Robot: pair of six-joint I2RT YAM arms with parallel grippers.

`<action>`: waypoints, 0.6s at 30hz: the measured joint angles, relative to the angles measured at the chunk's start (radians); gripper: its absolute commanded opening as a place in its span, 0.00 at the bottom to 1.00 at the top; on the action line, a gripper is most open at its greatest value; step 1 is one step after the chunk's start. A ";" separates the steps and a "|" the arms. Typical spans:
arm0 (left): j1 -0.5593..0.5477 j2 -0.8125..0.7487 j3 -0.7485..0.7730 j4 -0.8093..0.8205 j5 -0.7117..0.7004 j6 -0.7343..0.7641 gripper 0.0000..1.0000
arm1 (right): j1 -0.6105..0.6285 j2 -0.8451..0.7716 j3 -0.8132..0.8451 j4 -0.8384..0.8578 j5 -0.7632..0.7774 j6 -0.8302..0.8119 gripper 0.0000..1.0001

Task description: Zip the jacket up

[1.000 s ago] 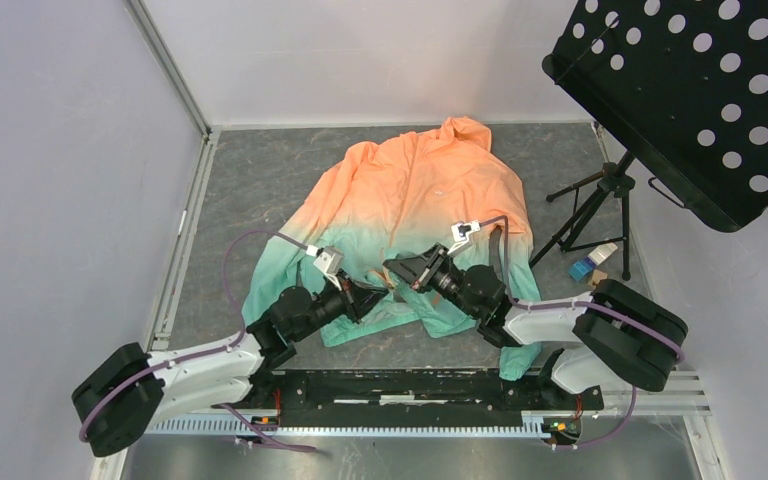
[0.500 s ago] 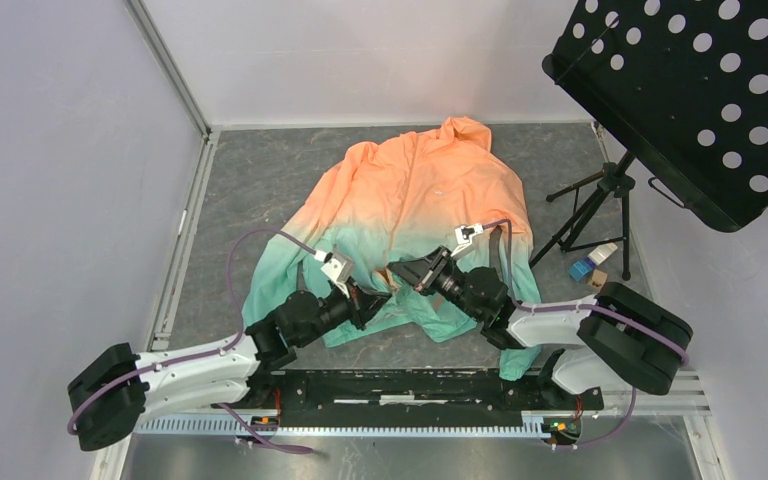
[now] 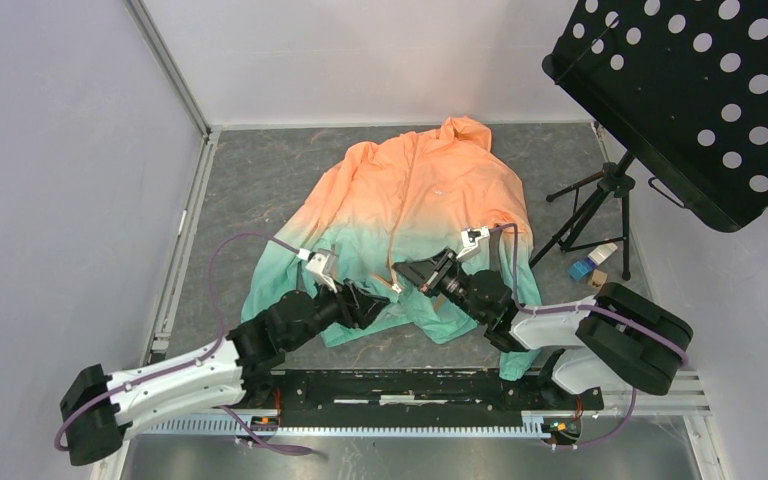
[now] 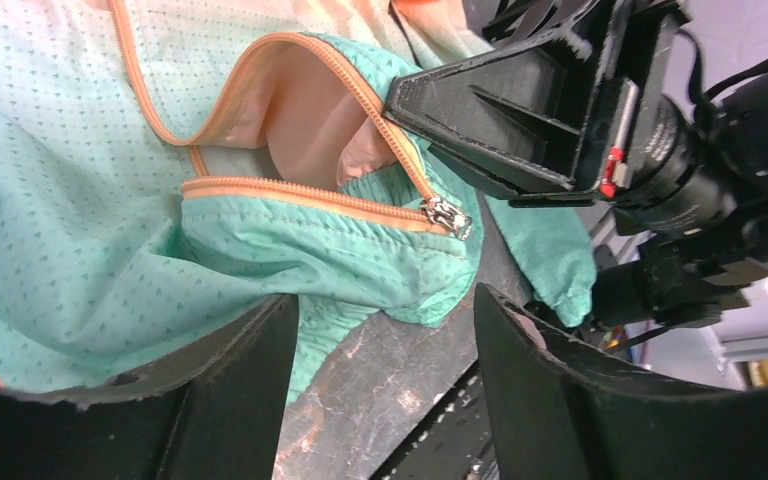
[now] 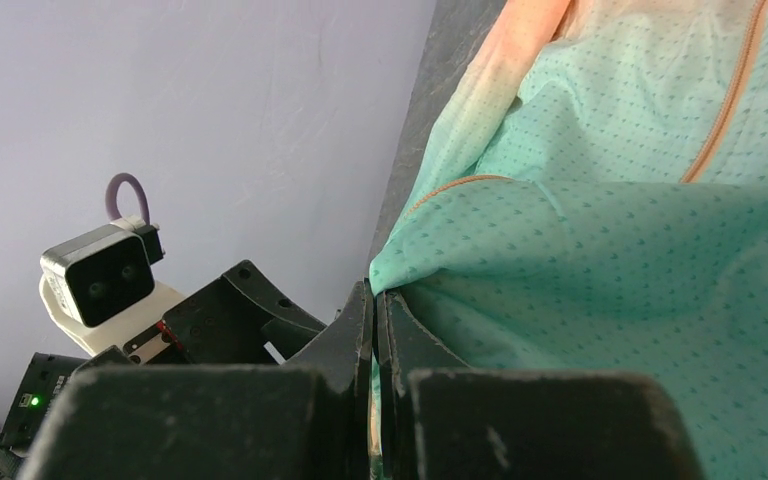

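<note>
The right fingers (image 5: pixel 360 335) are pressed together on a mint-green edge of the jacket (image 3: pixel 415 190). That pinch shows plainly in both wrist views. From above, the fingertips show at the zip. The left wrist view shows those same fingers from the other side, clamped on the orange zip tape just above the metal slider (image 4: pixel 447 215). The slider sits at the bottom of the open front.

The left fingers (image 4: pixel 230 395) are spread wide and hold nothing. The green hem corner and the slider lie in the gap ahead of them. The right wrist view also catches the left arm's white wrist camera (image 5: pixel 98 278), which sits close beside the pinch.

The top view shows the jacket spread on the grey surface (image 3: pixel 260 190), its front edge held up by the right fingers. Its orange hood is at the far end and its green hem is near, under both wrists. The right arm hides part of the right sleeve.

To the right, a black perforated music stand (image 3: pixel 690 90) overhangs the far corner. Its tripod (image 3: pixel 590 215) stands just beside the jacket's right sleeve, with small boxes (image 3: pixel 588 265) at its foot.
</note>
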 measured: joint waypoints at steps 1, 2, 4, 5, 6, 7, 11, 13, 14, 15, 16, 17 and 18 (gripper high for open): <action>0.000 -0.029 0.001 -0.027 -0.001 -0.013 0.77 | 0.000 0.000 0.000 0.002 0.000 0.002 0.00; 0.000 -0.058 0.002 -0.051 -0.001 -0.022 0.78 | 0.000 0.000 0.000 0.005 0.001 0.005 0.00; 0.000 -0.107 0.011 -0.103 -0.002 -0.035 0.80 | 0.000 0.000 0.000 0.006 0.002 0.012 0.00; 0.000 -0.128 0.018 -0.128 -0.002 -0.039 0.81 | 0.000 0.000 0.000 0.006 0.002 0.019 0.00; 0.000 -0.144 0.027 -0.155 -0.001 -0.040 0.82 | 0.000 0.000 0.000 0.006 0.003 0.025 0.00; 0.000 -0.154 0.039 -0.179 -0.001 -0.040 0.86 | 0.000 0.000 0.000 0.005 0.003 0.031 0.00; 0.000 -0.140 0.128 -0.285 0.003 -0.015 0.84 | 0.000 0.000 0.002 -0.033 0.003 0.064 0.00; -0.003 -0.097 0.191 -0.334 0.000 0.019 0.82 | -0.001 0.000 0.007 -0.068 0.002 0.080 0.00; -0.013 -0.068 0.229 -0.364 -0.013 0.046 0.81 | -0.001 0.000 0.011 -0.087 0.002 0.090 0.00; -0.028 -0.044 0.259 -0.381 -0.032 0.075 0.80 | -0.001 0.000 0.014 -0.100 0.002 0.100 0.00; -0.050 -0.024 0.281 -0.393 -0.056 0.106 0.80 | -0.001 0.000 0.015 -0.109 0.002 0.108 0.00; -0.070 -0.010 0.290 -0.399 -0.075 0.129 0.79 | -0.001 0.000 0.016 -0.117 0.002 0.116 0.00; -0.099 0.002 0.294 -0.406 -0.103 0.166 0.79 | -0.001 0.000 0.016 -0.124 0.002 0.123 0.00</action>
